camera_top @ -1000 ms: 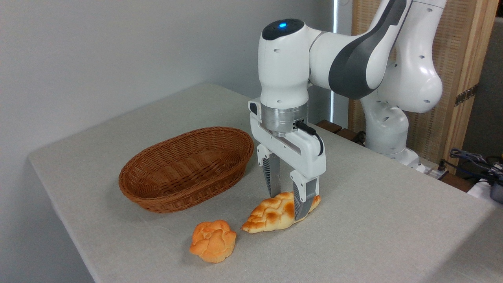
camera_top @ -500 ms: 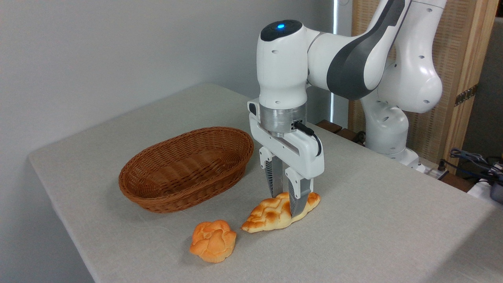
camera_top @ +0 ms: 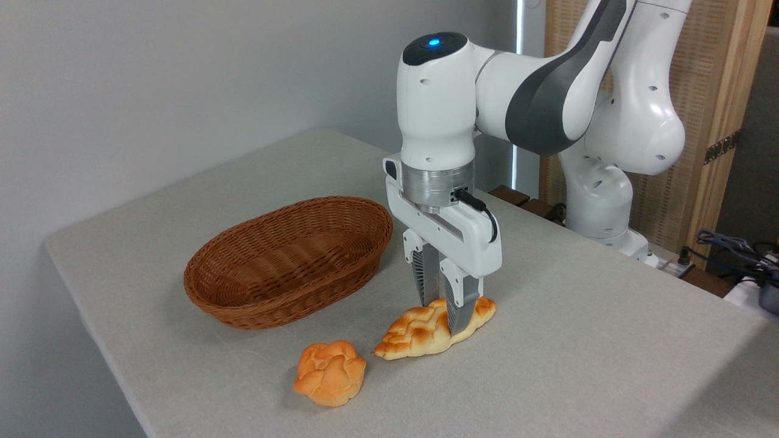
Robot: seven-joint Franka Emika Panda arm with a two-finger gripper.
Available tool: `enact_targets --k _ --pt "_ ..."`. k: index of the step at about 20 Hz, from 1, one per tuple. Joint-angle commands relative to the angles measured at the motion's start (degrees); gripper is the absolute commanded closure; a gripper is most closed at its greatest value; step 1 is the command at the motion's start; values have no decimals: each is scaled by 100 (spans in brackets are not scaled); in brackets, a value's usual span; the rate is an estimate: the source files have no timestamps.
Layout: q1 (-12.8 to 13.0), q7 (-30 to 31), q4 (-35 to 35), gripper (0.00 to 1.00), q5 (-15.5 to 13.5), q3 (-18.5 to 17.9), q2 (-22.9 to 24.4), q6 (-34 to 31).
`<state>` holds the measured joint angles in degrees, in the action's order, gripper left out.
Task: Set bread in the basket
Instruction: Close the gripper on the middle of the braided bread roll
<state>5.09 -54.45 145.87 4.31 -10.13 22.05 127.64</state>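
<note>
The bread [camera_top: 417, 333], a pale golden braided loaf with browned patches, lies on the table in front of the basket's right end. My gripper [camera_top: 443, 316] comes straight down on its right half, one finger behind the loaf and one in front, shut on it. The loaf still rests on the cloth. The basket [camera_top: 291, 258], oval and reddish-brown wicker, stands to the left and holds nothing that I can see.
A small round orange knotted bun [camera_top: 330, 372] lies near the table's front edge, left of the loaf. The table [camera_top: 608, 340] has a grey cloth. Cables and a wooden screen stand at the far right behind the arm's base.
The fingers have closed inward from a wide stance onto the loaf. The wrist has barely moved. The loaf and the bun have stayed in place.
</note>
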Motion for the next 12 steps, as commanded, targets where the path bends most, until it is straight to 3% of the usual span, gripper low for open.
enact_targets --k 1,12 --pt "80 -84 47 57 70 -77 1 121" --pt "88 -84 29 58 70 -77 19 85"
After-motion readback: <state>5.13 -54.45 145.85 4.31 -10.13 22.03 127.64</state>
